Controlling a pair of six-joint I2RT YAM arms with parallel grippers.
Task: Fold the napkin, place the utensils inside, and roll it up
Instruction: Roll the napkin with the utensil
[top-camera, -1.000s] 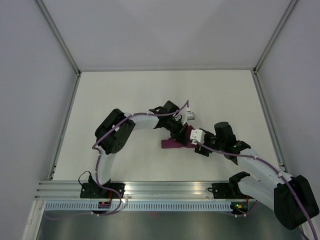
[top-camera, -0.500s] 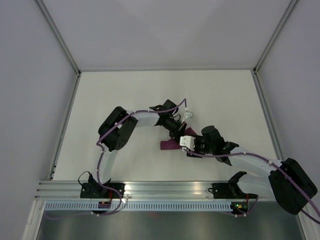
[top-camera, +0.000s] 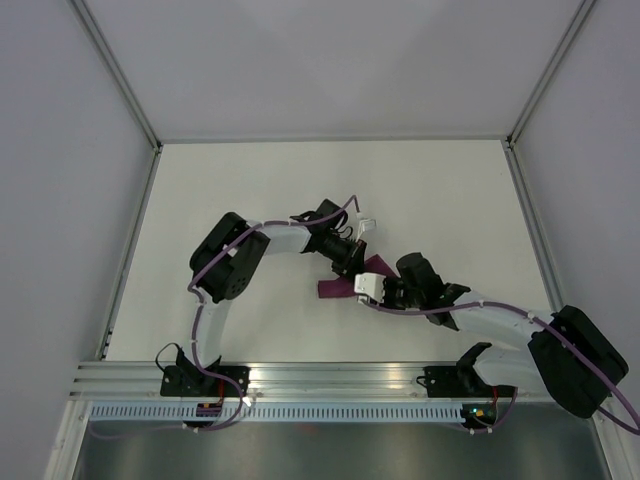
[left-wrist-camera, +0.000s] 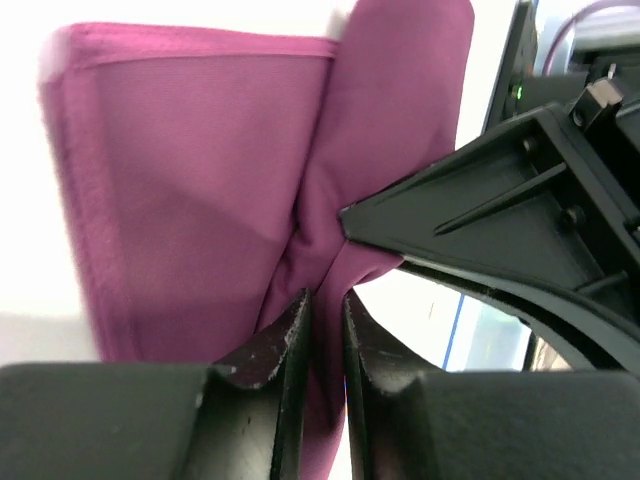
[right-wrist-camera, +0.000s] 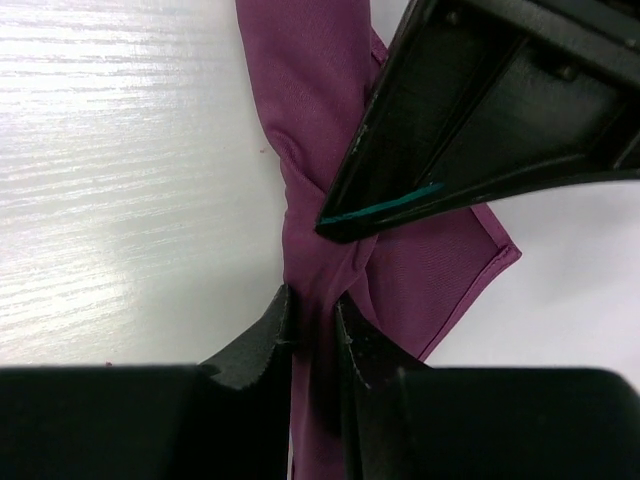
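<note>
- The napkin (top-camera: 333, 289) is lying bunched up on the white table (top-camera: 450, 190), a little below the middle of the top picture.
- The left gripper (left-wrist-camera: 325, 303) is opening, with a fold of the napkin between its two fingers, at the bottom middle of the left wrist picture.
- The right gripper (right-wrist-camera: 312, 305) is squeezing the napkin, at the bottom middle of the right wrist picture.
- Both grippers are pointing at each other, tips very near, over the same twisted bit of cloth.
- The cloth is spreading out wide and flat in the upper left of the left wrist picture.
</note>
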